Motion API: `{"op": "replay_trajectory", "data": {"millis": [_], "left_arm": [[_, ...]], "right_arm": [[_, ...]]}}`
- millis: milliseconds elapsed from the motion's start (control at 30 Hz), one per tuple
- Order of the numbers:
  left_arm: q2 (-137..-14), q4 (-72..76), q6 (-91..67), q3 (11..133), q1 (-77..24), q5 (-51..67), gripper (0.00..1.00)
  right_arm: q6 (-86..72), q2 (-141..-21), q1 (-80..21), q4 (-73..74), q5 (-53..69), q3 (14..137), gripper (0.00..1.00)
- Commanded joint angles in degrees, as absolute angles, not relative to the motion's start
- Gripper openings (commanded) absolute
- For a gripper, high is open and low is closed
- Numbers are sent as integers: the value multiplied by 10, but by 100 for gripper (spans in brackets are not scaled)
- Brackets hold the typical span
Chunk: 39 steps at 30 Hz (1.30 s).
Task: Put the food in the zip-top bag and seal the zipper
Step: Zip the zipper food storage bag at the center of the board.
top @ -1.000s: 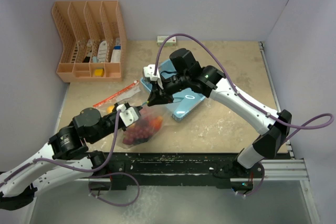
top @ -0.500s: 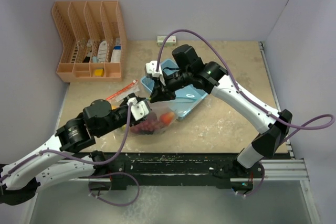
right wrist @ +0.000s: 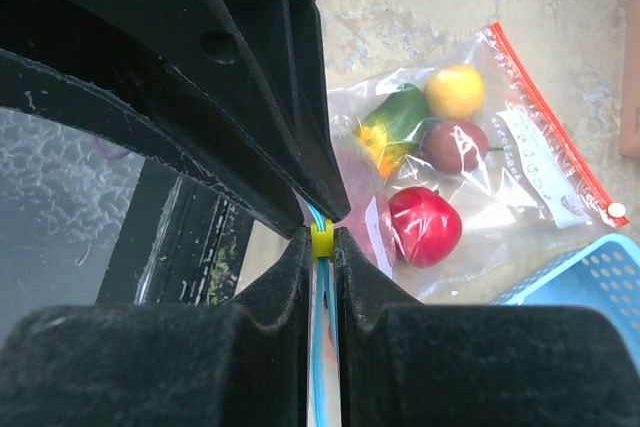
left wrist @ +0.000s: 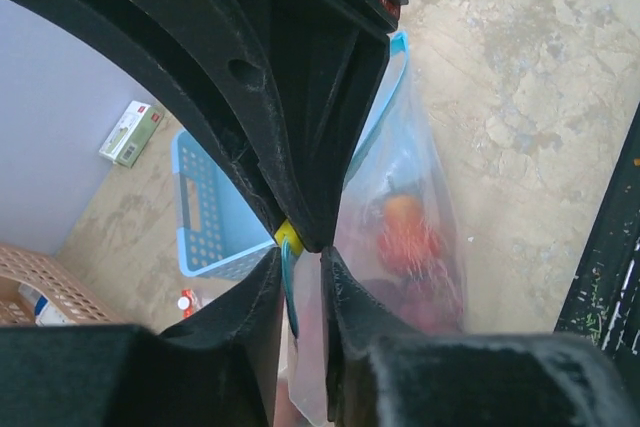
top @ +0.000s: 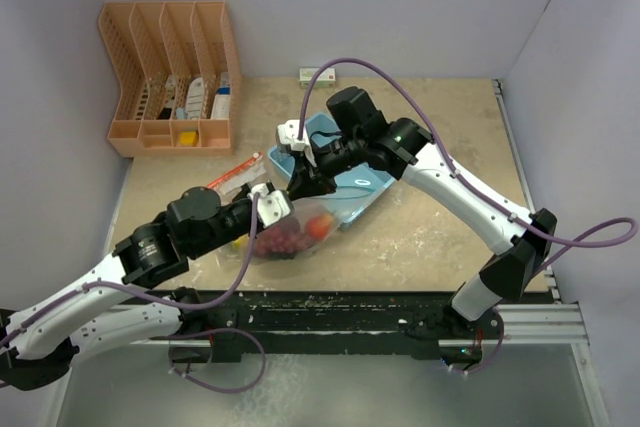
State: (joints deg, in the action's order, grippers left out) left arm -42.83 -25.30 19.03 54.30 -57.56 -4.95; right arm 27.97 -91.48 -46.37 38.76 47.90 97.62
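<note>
A clear zip-top bag [top: 293,232] with a blue zipper hangs at the table's near middle. The food in it is red, orange and dark purple pieces [left wrist: 405,232]. My right gripper [top: 297,185] is shut on the bag's top edge at the yellow slider [right wrist: 322,239]. My left gripper [top: 272,203] sits just below it in the left wrist view. Its fingers [left wrist: 262,292] straddle the blue zipper strip [left wrist: 288,292], and a narrow gap still shows between them.
A second bag [right wrist: 520,137] with a red zipper lies flat to the left, holding a lemon [right wrist: 455,92], a mango [right wrist: 393,122] and a red piece [right wrist: 425,225]. A blue basket [top: 352,192] sits behind the grippers. An orange rack [top: 170,77] stands at the back left. A small white box [top: 316,74] lies by the back wall.
My left gripper let go lower down, moved right and up to the zipper beside the right gripper, and its fingers are narrowing again. The bag swung right. The right gripper hardly moved.
</note>
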Motion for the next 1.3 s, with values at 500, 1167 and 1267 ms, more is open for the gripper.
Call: {"op": "replay_trajectory", "data": {"millis": [500, 1167, 1267], "left_arm": [[-412, -223, 182, 495, -564, -11, 8], [-401, -210, 204, 495, -540, -28, 0], [-401, -210, 203, 494, -539, -29, 0]], "right_arm": [[284, -902, -462, 360, 507, 997, 10], [263, -889, -461, 314, 493, 968, 50], [273, -895, -461, 333, 503, 974, 49]]}}
